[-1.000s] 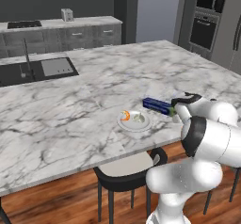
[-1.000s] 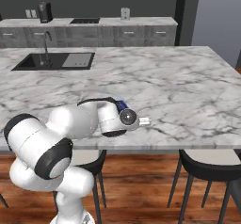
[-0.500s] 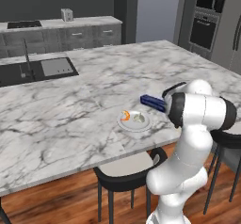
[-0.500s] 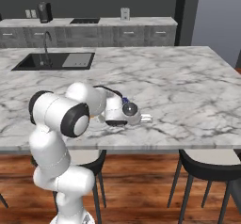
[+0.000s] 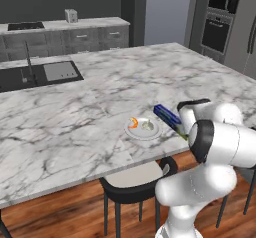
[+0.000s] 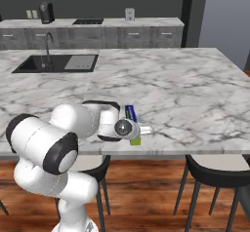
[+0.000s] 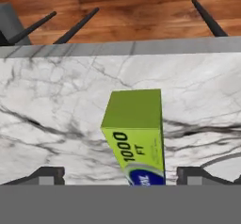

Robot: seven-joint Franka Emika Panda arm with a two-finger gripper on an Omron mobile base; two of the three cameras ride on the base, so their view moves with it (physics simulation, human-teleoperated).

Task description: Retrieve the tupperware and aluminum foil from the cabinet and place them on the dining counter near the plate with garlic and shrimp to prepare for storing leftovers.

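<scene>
Foil box [image 7: 135, 136] is lying flat on the marble surface [image 5: 75, 117], just at 3 o'clock of the plate w/ garlic & shrimp [image 5: 143, 128]. Gripper [image 7: 120, 175] is standing wide, fingertips [image 7: 47, 175] apart either side of the box, not pinching it. Risk, imo: box is sitting near the surface edge, so a fingertip clipping it while lifting off could be nudging it off or into the plate. Box's green end is pointing to 12 o'clock from the gripper.

White rounded arm segments, black joint bands, dark finger tips [image 7: 49, 175].
</scene>
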